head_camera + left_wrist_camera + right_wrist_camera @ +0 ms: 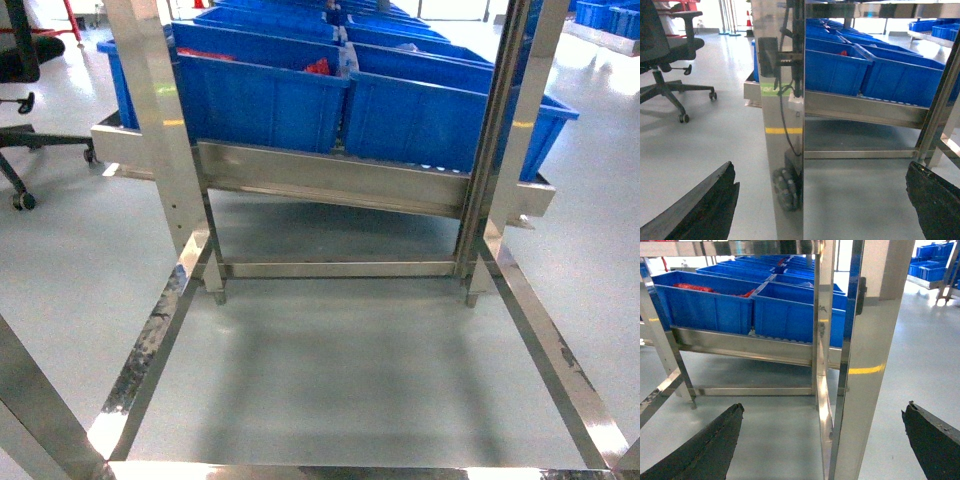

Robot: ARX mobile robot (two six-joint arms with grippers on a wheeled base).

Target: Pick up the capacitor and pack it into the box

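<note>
Both wrist views show each tool (820, 200) (825, 440) spread apart, empty; head view shows neither.

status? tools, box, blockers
Both tools open, empty: left tool, right tool. Pink box, capacitor not in view. Steel rack with blue bins ahead.

blue bins (262, 100) on steel rack (340, 180) | office chair (665, 55) | grey floor (340, 370)

Bright, soft focus — steel glare
</note>
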